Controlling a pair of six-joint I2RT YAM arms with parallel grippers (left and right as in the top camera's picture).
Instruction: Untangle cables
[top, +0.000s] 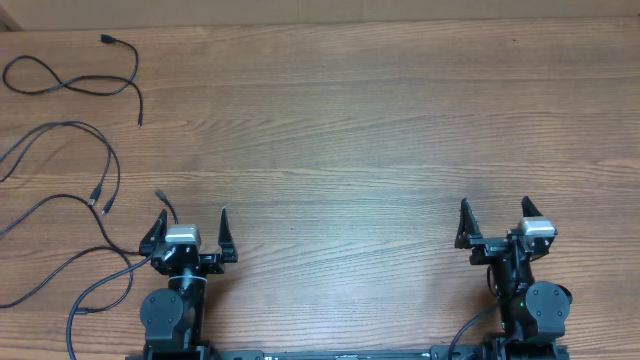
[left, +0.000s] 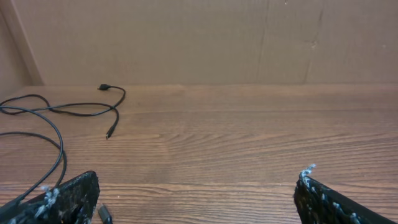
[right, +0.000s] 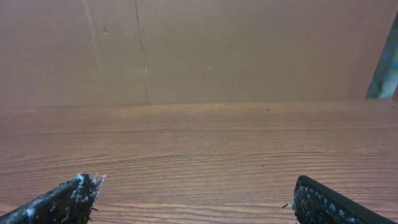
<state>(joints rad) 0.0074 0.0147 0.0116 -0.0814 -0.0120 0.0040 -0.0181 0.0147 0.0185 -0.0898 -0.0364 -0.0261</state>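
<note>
Overhead: cables (top: 72, 123) beside left tool (top: 191, 214)

This was a robotics lab or test bench. Two robot arms, the left arm (top: 172, 305) and the right arm (top: 530, 300), were fixed at the near edge of a wood-grain surface (top: 340, 130). A plain brown panel (left: 205, 37), seemingly cardboard, stood as a backdrop along the far edge. Thin black cables (top: 70, 85) lay loose by the far-left corner and the left edge.
</note>
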